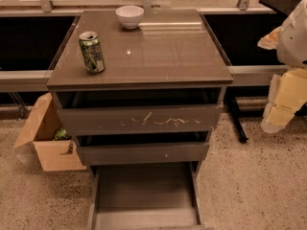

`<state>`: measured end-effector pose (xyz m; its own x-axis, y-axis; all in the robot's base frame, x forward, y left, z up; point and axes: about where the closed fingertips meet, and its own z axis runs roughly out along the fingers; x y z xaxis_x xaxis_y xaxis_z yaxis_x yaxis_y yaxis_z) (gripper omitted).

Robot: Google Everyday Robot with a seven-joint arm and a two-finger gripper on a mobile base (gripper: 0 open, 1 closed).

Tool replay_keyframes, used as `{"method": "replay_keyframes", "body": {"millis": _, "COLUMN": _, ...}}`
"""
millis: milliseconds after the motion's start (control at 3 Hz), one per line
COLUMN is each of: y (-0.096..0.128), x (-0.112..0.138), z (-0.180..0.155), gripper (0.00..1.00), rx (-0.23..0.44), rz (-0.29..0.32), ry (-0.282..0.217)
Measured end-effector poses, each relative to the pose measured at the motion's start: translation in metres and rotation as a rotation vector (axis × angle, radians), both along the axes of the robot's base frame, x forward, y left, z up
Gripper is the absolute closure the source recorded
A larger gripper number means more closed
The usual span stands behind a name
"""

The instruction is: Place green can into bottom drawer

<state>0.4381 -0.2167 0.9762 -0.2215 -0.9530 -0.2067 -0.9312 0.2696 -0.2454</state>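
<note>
The green can (91,51) stands upright on the left front part of the cabinet top (158,51). The bottom drawer (144,188) is pulled out far toward me and its flat floor is bare. Above it the middle drawer (143,153) is out a little, and the top drawer (140,119), with pale scratches on its front, is out a little too. My gripper (282,110) hangs at the right edge of the view, beside the cabinet, well apart from the can and holding nothing.
A white bowl (129,16) sits at the back of the cabinet top. An open cardboard box (48,143) lies on the floor left of the cabinet. A black table leg (237,121) stands to the right. Speckled floor surrounds the cabinet.
</note>
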Motion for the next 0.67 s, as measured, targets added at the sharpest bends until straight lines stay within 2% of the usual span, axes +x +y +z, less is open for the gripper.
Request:
{"method": "replay_keyframes", "body": {"millis": 333, "y": 0.000, "x": 0.003, "z": 0.000, "gripper": 0.00, "rx": 0.003, "rz": 0.003, "ry": -0.006}}
{"method": "replay_keyframes", "body": {"millis": 667, "y": 0.004, "x": 0.049, "z": 0.005, "gripper": 0.00, "rx": 0.056, "rz": 0.051, "ry": -0.097}}
